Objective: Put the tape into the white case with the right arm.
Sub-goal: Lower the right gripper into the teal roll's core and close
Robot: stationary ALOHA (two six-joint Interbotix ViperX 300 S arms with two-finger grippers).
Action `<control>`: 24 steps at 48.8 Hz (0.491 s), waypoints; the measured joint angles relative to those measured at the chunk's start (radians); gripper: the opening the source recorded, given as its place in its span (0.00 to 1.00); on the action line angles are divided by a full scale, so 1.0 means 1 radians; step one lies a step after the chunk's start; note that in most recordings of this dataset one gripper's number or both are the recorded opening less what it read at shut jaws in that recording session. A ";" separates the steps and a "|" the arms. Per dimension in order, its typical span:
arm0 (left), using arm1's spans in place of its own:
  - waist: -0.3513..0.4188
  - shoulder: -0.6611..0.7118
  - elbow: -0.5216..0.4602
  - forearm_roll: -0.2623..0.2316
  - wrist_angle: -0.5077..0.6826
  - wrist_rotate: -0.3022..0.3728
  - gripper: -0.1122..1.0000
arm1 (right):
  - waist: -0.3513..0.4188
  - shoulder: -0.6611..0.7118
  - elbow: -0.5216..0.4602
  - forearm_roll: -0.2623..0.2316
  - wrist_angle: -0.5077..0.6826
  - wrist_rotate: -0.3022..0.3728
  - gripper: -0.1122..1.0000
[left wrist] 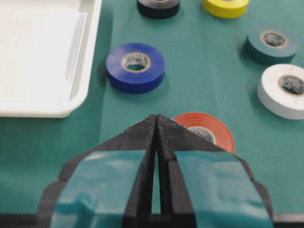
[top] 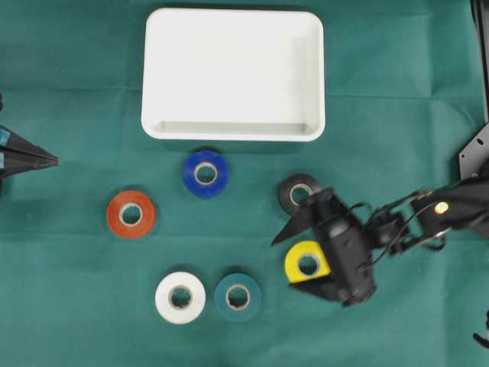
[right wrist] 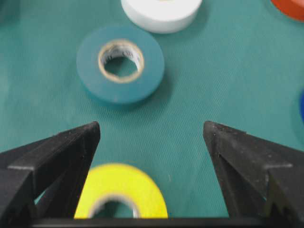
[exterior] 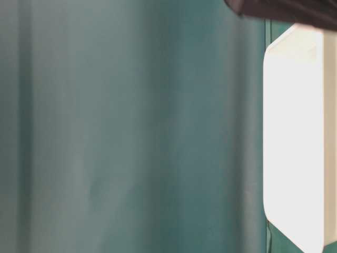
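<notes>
The white case (top: 233, 136) lies at the top middle of the green cloth, with nothing in it. Several tape rolls lie below it. My right gripper (top: 284, 261) hangs open over the yellow tape (top: 299, 260). In the right wrist view the yellow tape (right wrist: 126, 185) lies flat between the spread fingers, closer to the left finger (right wrist: 71, 147), and I cannot tell whether they touch. My left gripper (top: 53, 160) is shut at the left edge and holds nothing. In its own view the left gripper (left wrist: 156, 118) points at the red tape (left wrist: 213, 128).
The black tape (top: 289, 191) sits just above the right gripper. The blue tape (top: 218, 174) is close to the case's near rim. Red tape (top: 114, 214), white tape (top: 164, 298) and teal tape (top: 256, 297) lie to the left.
</notes>
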 measured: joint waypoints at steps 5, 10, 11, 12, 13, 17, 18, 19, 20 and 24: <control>0.002 0.000 0.002 0.000 0.002 0.000 0.10 | 0.002 0.069 -0.064 0.000 0.000 0.002 0.68; 0.002 0.000 0.005 0.000 0.002 0.000 0.10 | 0.002 0.127 -0.126 -0.002 0.002 0.002 0.68; 0.002 0.000 0.005 -0.002 0.002 0.000 0.10 | 0.002 0.143 -0.140 -0.002 0.002 0.002 0.68; 0.002 -0.002 0.005 -0.002 0.002 0.000 0.10 | 0.002 0.152 -0.150 -0.002 0.002 0.002 0.68; 0.002 0.000 0.005 0.000 0.000 0.000 0.10 | 0.002 0.161 -0.160 0.000 0.003 0.002 0.68; 0.002 -0.002 0.011 0.000 -0.005 0.000 0.10 | 0.000 0.196 -0.199 0.000 0.006 0.003 0.68; 0.002 -0.002 0.012 -0.002 -0.005 0.000 0.10 | 0.002 0.204 -0.207 0.000 0.008 0.003 0.68; 0.002 -0.002 0.014 0.000 -0.006 0.000 0.10 | 0.002 0.210 -0.215 -0.002 0.009 0.003 0.68; 0.002 -0.002 0.015 0.000 -0.008 0.000 0.10 | 0.002 0.216 -0.222 -0.002 0.012 0.003 0.68; 0.002 -0.003 0.020 0.000 -0.011 0.000 0.10 | 0.002 0.238 -0.249 -0.002 0.037 0.005 0.68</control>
